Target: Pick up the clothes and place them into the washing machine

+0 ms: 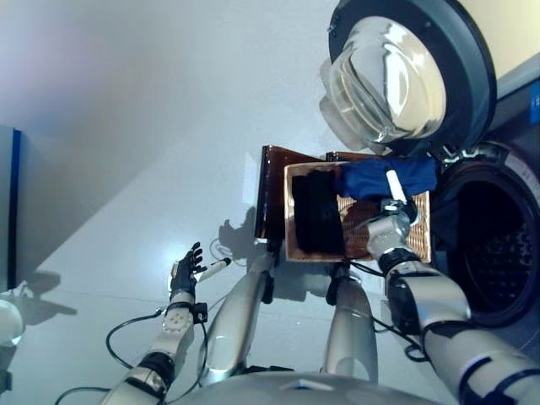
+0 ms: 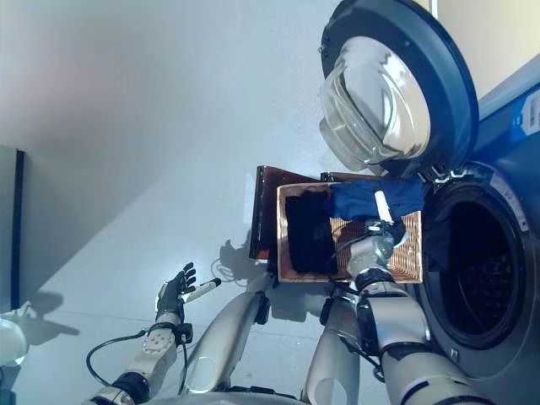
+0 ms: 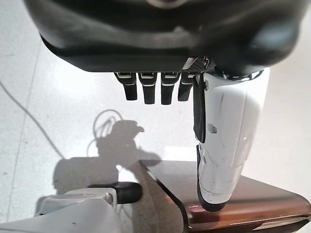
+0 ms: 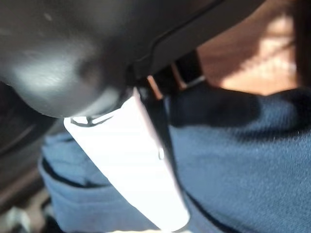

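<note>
The left hand (image 1: 185, 270) hangs low on the robot's left side, above the floor (image 1: 126, 169), with its fingers (image 3: 148, 90) fully spread, holding nothing. It is well apart from the clothes and, in my judgement, has no part in the coming move.

Farther out, the right hand (image 1: 390, 221) is over the wicker basket (image 1: 304, 249), and it is the nearer hand by far. Its white-covered thumb (image 4: 141, 160) lies pressed on the blue garment (image 1: 384, 177), and the cloth is bunched at the hand, so the hand seems to pinch it; the fingers themselves are hidden by the cloth. The garment's long axis runs across the far rim of the basket, toward the machine. A dark garment (image 1: 314, 215) rests inside the basket, on its left part.

Farthest is the washing machine (image 2: 498, 169), with its door (image 1: 405, 72) swung open and the drum opening (image 2: 472, 278) dark. The opening lies to the right of the blue garment, just beside the basket, so I think the carry must go rightward and into the drum.
</note>
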